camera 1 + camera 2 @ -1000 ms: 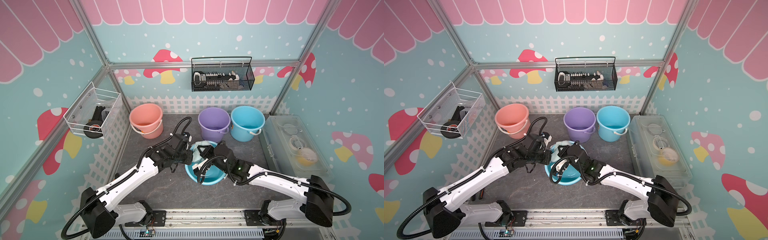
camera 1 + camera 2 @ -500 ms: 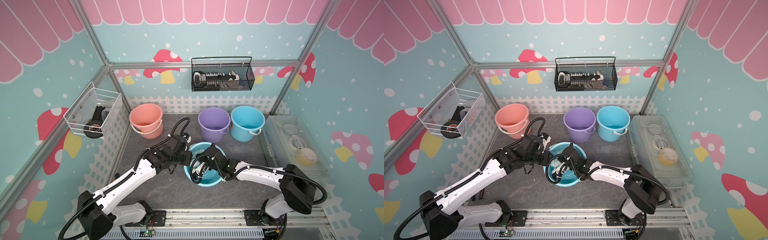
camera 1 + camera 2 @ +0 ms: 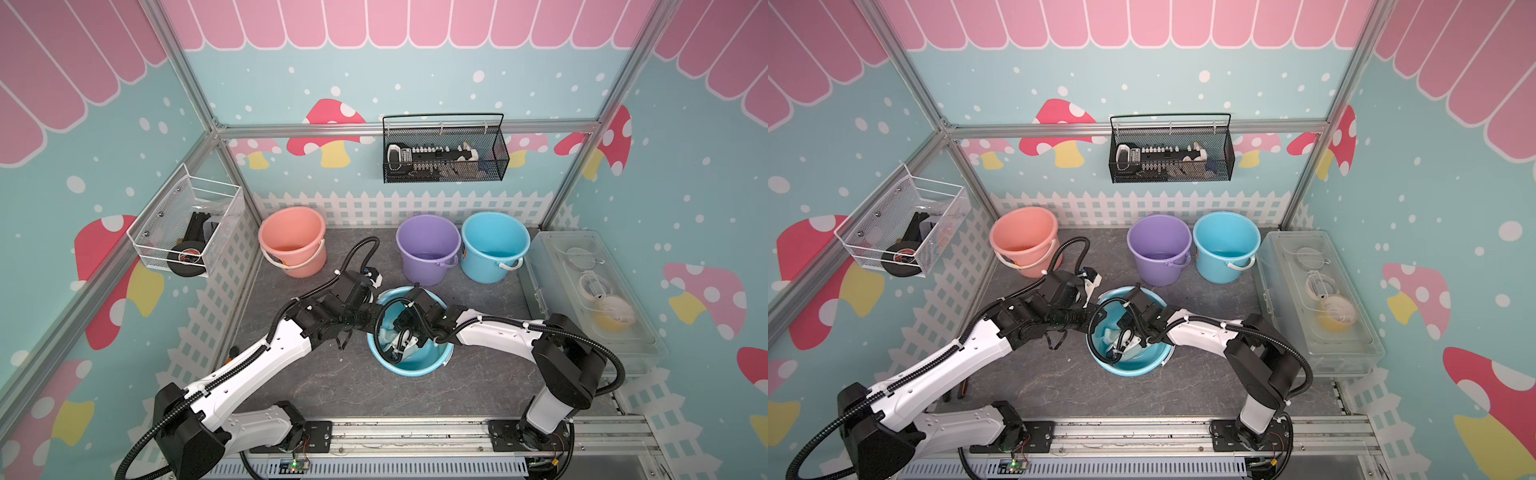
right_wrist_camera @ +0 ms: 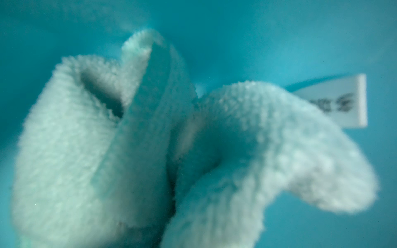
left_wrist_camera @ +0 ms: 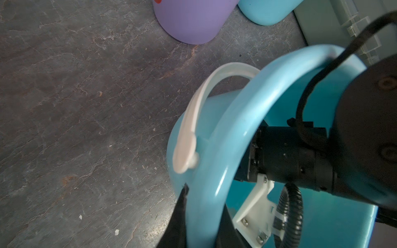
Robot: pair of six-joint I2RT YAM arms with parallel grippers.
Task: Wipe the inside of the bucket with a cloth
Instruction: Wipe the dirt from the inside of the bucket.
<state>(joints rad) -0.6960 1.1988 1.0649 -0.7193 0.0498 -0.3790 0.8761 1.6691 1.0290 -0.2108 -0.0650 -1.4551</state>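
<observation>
Right wrist: cloth between right fingers

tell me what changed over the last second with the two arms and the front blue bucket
The right gripper, shut on the cloth, pushed it from the far rim down into the bucket as that arm's elbow swung inward. The left gripper still clamps the bucket's rim; the bucket stayed put.

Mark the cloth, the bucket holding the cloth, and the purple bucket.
cloth (image 4: 268, 139): right wrist view, on its fluffy fold.
bucket holding the cloth (image 5: 236, 116): left wrist view, on its rim.
purple bucket (image 3: 426, 270): in a top view, on its outer wall.
</observation>
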